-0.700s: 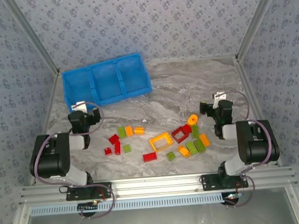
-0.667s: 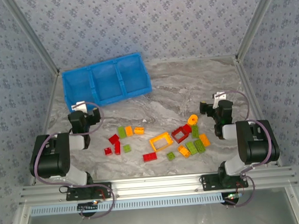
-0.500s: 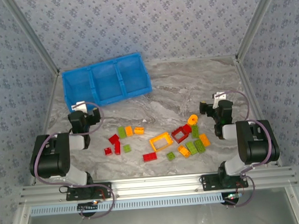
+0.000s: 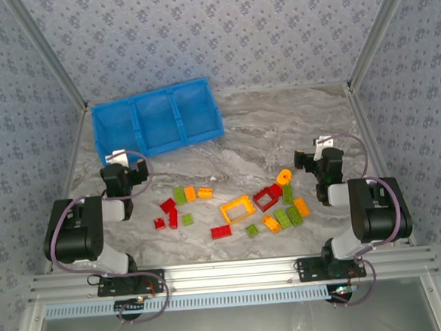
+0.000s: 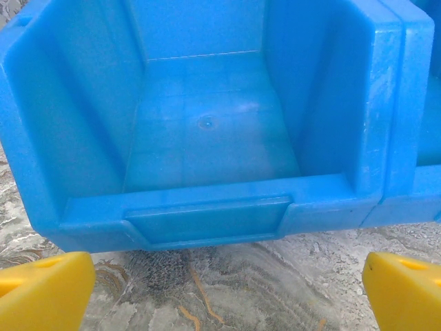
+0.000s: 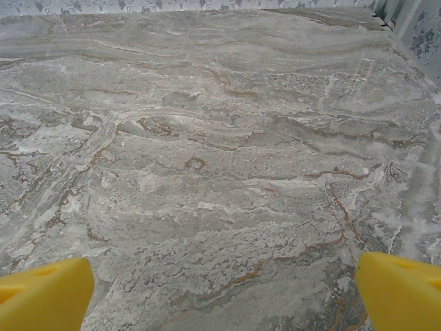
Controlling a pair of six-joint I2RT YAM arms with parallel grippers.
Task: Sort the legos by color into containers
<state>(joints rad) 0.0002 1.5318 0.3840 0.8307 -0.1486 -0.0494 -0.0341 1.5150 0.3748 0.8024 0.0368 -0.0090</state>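
Observation:
Red, lime green and orange legos (image 4: 238, 207) lie scattered on the marble table between the two arms, among them an orange frame and a red frame (image 4: 266, 199). The blue containers (image 4: 157, 118) stand side by side at the back left; the left compartment (image 5: 207, 131) is bare inside in the left wrist view. My left gripper (image 4: 124, 172) sits folded back just in front of that compartment, open (image 5: 227, 289), its yellow fingertips (image 5: 45, 293) wide apart over bare marble. My right gripper (image 4: 320, 158) is also open (image 6: 224, 293), facing bare table with nothing between its fingers.
Patterned walls and metal posts enclose the table on three sides. An aluminium rail (image 4: 228, 275) runs along the near edge under both arm bases. Bare marble (image 4: 286, 127) stretches right of the containers.

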